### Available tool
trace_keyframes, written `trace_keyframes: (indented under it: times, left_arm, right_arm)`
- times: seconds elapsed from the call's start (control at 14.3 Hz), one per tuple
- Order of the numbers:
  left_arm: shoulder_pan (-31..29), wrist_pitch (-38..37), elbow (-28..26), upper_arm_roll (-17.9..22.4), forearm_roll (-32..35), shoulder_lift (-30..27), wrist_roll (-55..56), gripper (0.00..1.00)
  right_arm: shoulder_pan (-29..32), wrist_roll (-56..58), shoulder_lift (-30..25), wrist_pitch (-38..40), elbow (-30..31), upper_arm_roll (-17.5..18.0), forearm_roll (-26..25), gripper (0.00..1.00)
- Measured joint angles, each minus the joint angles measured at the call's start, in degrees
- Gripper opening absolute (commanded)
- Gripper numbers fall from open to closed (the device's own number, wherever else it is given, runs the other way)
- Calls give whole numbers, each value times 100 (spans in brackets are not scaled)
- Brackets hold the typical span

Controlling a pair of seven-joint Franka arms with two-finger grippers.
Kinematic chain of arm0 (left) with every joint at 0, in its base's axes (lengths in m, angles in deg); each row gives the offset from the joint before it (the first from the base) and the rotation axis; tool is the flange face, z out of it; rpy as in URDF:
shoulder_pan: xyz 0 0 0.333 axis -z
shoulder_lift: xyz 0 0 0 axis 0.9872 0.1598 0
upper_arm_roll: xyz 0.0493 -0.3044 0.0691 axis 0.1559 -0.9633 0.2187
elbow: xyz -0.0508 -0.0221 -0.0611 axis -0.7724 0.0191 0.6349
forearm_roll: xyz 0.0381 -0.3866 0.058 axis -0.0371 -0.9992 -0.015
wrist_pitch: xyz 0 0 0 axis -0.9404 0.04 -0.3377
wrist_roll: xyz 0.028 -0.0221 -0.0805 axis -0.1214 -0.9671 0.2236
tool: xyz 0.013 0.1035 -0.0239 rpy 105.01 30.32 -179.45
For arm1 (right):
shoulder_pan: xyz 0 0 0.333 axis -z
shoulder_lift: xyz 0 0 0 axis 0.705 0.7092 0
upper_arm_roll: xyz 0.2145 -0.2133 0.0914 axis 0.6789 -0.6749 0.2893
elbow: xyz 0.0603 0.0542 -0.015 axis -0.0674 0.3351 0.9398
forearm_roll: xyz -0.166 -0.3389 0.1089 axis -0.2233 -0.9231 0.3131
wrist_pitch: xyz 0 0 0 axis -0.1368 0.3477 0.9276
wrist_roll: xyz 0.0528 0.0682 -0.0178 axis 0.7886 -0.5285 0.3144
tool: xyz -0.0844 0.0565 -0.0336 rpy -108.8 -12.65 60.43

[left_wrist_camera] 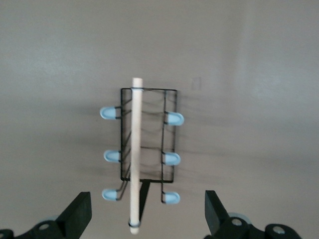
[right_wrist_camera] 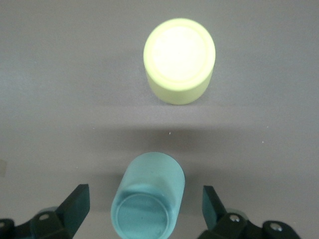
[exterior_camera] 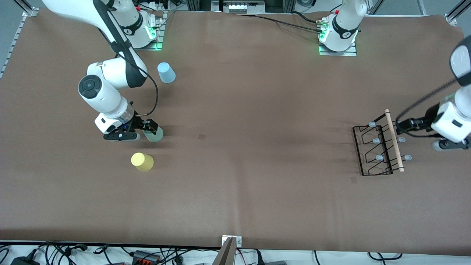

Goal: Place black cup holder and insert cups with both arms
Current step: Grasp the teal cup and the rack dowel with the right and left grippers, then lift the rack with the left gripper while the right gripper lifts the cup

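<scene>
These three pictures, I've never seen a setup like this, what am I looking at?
Two white robot arms work at a brown table. One picture looks down from high up; the other two come from cameras on the wrists. The right hand is open above a pale green plastic cup, holding nothing yet. Nearer the high camera stands a yellow plastic cup; farther from it, a light blue plastic cup. The left hand, also open, hangs over a black wire cup rack with a wooden rod.
</scene>
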Motion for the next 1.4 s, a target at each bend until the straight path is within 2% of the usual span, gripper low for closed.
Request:
trace_keyframes:
  times: [0.14, 0.28, 0.49, 0.56, 0.77, 0.91, 1.26, 1.4]
  left_arm:
    - [-76, 147, 123, 0, 1, 354, -80, 100]
    - [-77, 655, 55, -8, 2, 628, -91, 100]
    - [-85, 1664, -418, -7, 5, 795, -121, 100]
    - [-90, 1891, -600, -7, 5, 803, -127, 97]
    - [-130, 2092, -914, -6, 6, 796, -144, 92]
    - [-163, 2094, -1014, -6, 6, 725, -168, 81]
    - [-232, 2081, -1514, -6, 6, 448, -178, 40]
    - [-261, 1985, -1630, -5, 7, 385, -181, 28]
  right_arm:
    - [-3, -1, 149, -21, -7, 0, 0, 100]
    - [-58, -1, 279, -70, -17, 1, 0, 100]
    - [-160, -11, 376, -95, -40, 1, 0, 100]
    - [-176, -13, 391, -95, -40, 1, 0, 100]
    - [-184, -14, 426, -95, -40, -3, 0, 100]
    - [-184, -14, 435, -95, -39, -4, 0, 100]
    - [-184, -14, 450, -85, -7, -9, 0, 100]
    - [-184, -14, 472, -85, 36, -10, 0, 100]
